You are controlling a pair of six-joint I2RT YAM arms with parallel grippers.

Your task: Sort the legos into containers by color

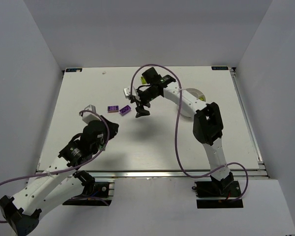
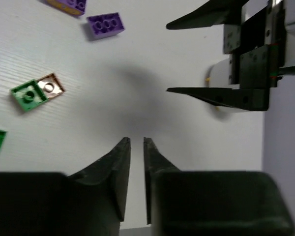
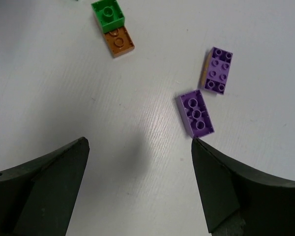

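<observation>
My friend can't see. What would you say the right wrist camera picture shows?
Two dark fingers spread wide open over a white table. A purple lego lies by one fingertip, a second purple lego just beyond it. Farther off, a green lego touches an orange lego.

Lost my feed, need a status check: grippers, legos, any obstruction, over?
Right gripper jaws open, empty, beside small purple plastic brick. Left gripper jaws near shut, empty. Nothing blocking the brick.

We get bright, even light from above on the white table (image 1: 152, 147). Shadows on it are soft and faint. In the left wrist view the bricks (image 2: 105, 24) at 11 o'clock look slightly blurred; the right wrist view is sharper. The fingers (image 2: 115, 169) at 6 o'clock show dark and featureless.
</observation>
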